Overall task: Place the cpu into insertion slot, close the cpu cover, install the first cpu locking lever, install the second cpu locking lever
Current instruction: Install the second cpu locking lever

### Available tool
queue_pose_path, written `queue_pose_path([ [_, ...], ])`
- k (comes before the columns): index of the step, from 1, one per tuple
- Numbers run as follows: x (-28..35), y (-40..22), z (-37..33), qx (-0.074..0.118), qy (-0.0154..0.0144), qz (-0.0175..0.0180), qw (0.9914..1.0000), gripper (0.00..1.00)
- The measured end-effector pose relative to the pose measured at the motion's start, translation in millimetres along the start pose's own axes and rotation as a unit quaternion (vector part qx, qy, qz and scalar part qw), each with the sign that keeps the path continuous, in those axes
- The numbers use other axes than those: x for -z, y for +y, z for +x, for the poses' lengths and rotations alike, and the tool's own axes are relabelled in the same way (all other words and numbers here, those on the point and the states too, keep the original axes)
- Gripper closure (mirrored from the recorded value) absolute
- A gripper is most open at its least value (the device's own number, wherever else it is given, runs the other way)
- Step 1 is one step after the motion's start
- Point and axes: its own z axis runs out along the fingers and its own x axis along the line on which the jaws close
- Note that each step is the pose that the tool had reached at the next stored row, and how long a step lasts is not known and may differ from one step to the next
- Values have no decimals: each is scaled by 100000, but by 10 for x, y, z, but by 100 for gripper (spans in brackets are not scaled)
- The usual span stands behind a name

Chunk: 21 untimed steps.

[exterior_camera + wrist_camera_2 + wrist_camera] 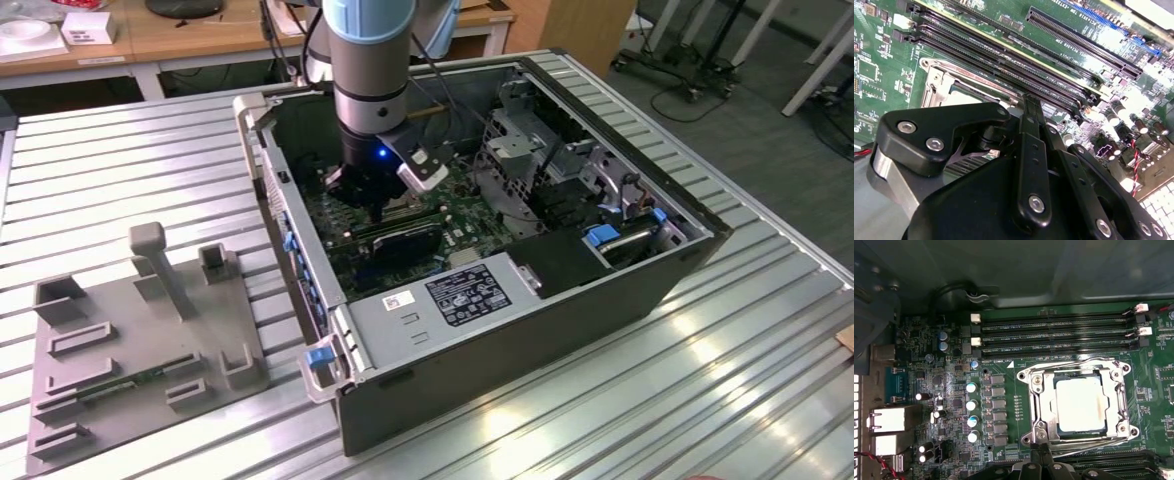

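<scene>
Gripper [1041,452], jaws pressed together, at cpu cover [1040,402] edge; slipping sideways could scrape motherboard [999,405]

The gripper [383,212] hangs low inside the open computer case [641,290], with walls close on every side. Long black memory slots [1054,332] sit right beside the cpu cover [1079,402]. Above the cover there is open room.
</scene>
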Motion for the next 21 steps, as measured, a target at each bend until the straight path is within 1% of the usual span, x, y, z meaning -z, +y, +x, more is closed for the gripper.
queue_pose_path([
  [9, 1, -1, 8, -15, 6, -88, 100000, 90],
  [20, 0, -1, 13, -14, 10, -102, 100000, 90],
  [21, 1, -2, 16, -22, 24, -226, 100000, 90],
])
